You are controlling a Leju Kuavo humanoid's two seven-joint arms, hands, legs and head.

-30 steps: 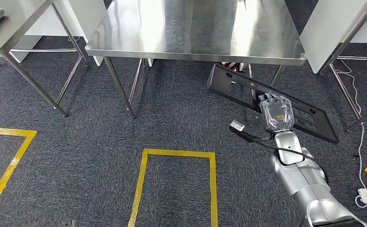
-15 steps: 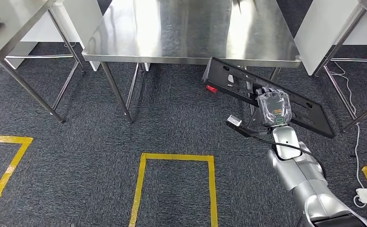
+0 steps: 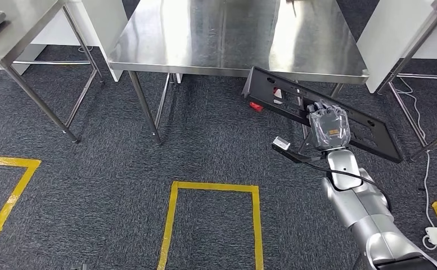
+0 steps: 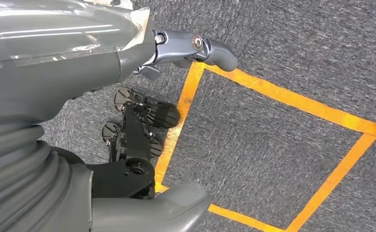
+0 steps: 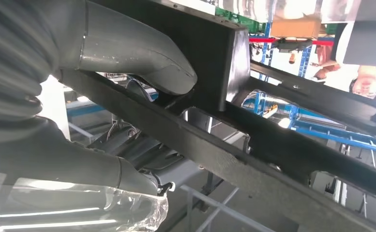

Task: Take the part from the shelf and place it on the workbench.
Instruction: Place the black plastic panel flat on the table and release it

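The part is a long black flat frame with cut-outs (image 3: 283,97), held tilted just below the front edge of the steel workbench (image 3: 205,39). My right hand (image 3: 328,128) grips it near its middle, fingers hooked into the opening there. The right wrist view shows my thumb (image 5: 137,53) pressed against the black frame (image 5: 253,145). My left hand (image 4: 142,58) hangs over the carpet, its fingers (image 4: 210,48) apart with nothing between them.
A yellow taped rectangle (image 3: 213,188) marks the carpet in front of the workbench. Another steel table (image 3: 13,34) stands at the left, and table legs (image 3: 413,107) and white cables (image 3: 429,169) at the right. A small red object (image 3: 255,106) lies under the bench.
The camera shifted slightly. My right hand has carried the frame a little up and towards the workbench edge; the frame's far end now overlaps the bench front.
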